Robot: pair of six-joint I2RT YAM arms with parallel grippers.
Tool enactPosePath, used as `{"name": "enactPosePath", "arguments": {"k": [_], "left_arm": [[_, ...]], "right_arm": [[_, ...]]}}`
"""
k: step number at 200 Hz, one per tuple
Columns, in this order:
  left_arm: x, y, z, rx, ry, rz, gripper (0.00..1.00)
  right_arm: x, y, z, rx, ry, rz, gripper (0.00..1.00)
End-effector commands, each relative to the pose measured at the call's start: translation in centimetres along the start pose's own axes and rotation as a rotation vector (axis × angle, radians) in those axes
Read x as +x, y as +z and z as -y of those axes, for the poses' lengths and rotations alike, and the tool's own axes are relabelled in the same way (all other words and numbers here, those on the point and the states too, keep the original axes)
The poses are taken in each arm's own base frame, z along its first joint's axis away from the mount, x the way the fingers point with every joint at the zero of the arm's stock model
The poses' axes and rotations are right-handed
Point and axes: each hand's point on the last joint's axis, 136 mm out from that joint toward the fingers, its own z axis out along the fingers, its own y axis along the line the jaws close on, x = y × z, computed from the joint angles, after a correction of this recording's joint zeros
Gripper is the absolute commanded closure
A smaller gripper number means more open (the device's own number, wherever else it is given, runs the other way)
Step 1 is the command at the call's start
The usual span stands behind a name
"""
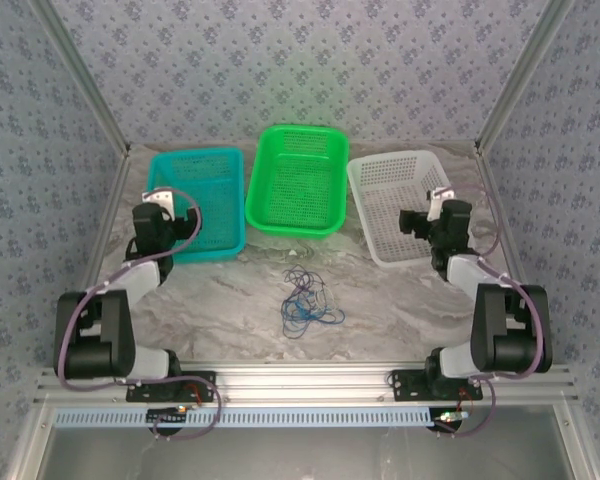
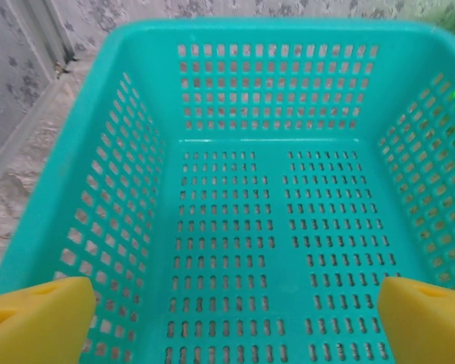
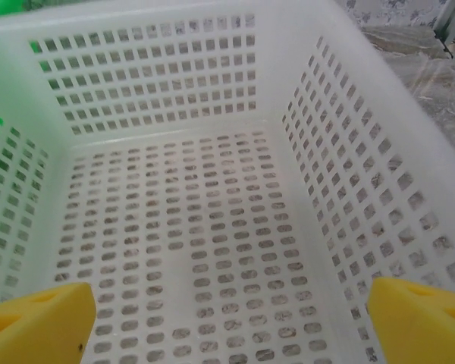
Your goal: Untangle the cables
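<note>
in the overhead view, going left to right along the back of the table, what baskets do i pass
teal basket -> green basket -> white basket

Lab-like robot test cell: aluminium frame (image 1: 80, 75) and patterned panels (image 1: 280, 60) enclose a marble-look table (image 1: 220, 300). Left arm (image 1: 105, 330) and right arm (image 1: 505, 325) are bolted to the rail (image 1: 310, 378), a teal basket (image 2: 265, 83) and white basket (image 3: 159, 83) just beyond their fingers (image 2: 38, 322).
</note>
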Motion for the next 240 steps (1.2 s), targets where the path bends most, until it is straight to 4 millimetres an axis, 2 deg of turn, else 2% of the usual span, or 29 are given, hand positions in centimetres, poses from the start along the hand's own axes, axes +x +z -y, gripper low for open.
{"name": "enactPosePath", "arguments": {"k": [1,29,48,58,78,103,121,130,132,137,165,183,203,240], "left_arm": [[-1.4,-1.7,0.7,0.000,-0.018,-0.035,0.04],[-2.8,-3.9,3.8,0.091,0.004,-0.038,0.01],[-3.1,-5.2,6.4,0.174,0.030,-0.028,0.01],[-3.1,-5.8,7.6,0.208,0.046,-0.029,0.01],[-2.8,-6.6,9.4,0.253,0.071,-0.042,0.01],[-2.4,-7.0,11.7,0.322,0.096,-0.062,0.00],[-2.5,-6.9,13.0,0.348,0.106,-0.078,0.00],[-2.5,-6.8,13.7,0.361,0.116,-0.085,0.01],[-2.6,-6.8,13.8,0.363,0.116,-0.086,0.01],[-2.5,-6.8,14.4,0.375,0.126,-0.089,0.01],[-2.6,-7.1,16.9,0.424,0.171,-0.104,0.01],[-2.5,-7.5,18.1,0.448,0.174,-0.105,0.01],[-2.0,-8.2,19.3,0.473,0.196,-0.114,0.01],[0.4,-10.4,21.5,0.538,0.226,-0.170,0.00]], "right_arm": [[0.7,-1.4,-0.4,-0.008,0.047,-0.138,0.04],[-1.0,-2.8,-2.9,-0.098,0.071,-0.194,0.04],[-1.6,-3.7,-5.9,-0.192,0.051,-0.256,0.04],[-1.8,-4.2,-7.4,-0.221,0.031,-0.287,0.09],[-2.4,-5.2,-10.4,-0.264,-0.035,-0.297,0.10],[-2.6,-4.9,-11.8,-0.245,0.005,-0.331,0.11],[-2.7,-4.2,-13.1,-0.248,0.044,-0.378,0.17],[-2.4,-3.8,-14.1,-0.260,0.051,-0.402,0.19],[-3.4,-3.9,-14.6,-0.269,0.053,-0.385,0.20],[-3.8,-3.9,-15.5,-0.287,0.053,-0.389,0.21],[-3.7,-3.8,-19.1,-0.319,0.039,-0.468,0.26],[-3.4,-3.6,-19.9,-0.299,0.042,-0.473,0.28],[-2.3,-3.8,-19.4,-0.252,0.037,-0.511,0.29],[0.4,-6.8,-20.8,-0.283,-0.080,-0.608,0.32]]}}
